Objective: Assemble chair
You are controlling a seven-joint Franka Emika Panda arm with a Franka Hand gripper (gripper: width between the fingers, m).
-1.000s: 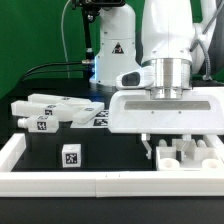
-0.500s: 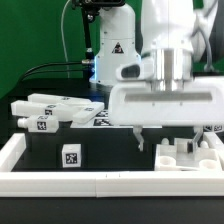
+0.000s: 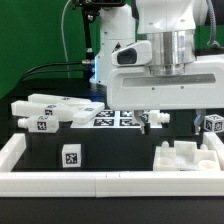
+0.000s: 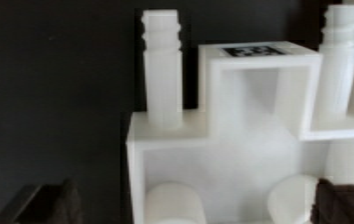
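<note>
A white blocky chair part [image 3: 186,157] with upright pegs lies on the black table at the exterior view's right. My gripper [image 3: 168,120] hangs open and empty just above it. In the wrist view the same part [image 4: 227,130] fills the frame, its two pegs and a tagged bar pointing away. My gripper [image 4: 195,205] straddles it there, with one dark fingertip [image 4: 42,203] at each lower corner. A small tagged cube [image 3: 70,156] sits at the front left. Several tagged white chair parts [image 3: 50,110] lie piled at the back left.
The marker board [image 3: 112,118] lies flat behind my gripper. Another tagged white piece [image 3: 213,125] sits at the far right. A white border rail [image 3: 100,181] runs along the front and left sides. Cables and the arm's base stand at the back.
My gripper has risen from low over the pegged part. The part stays on the table.
</note>
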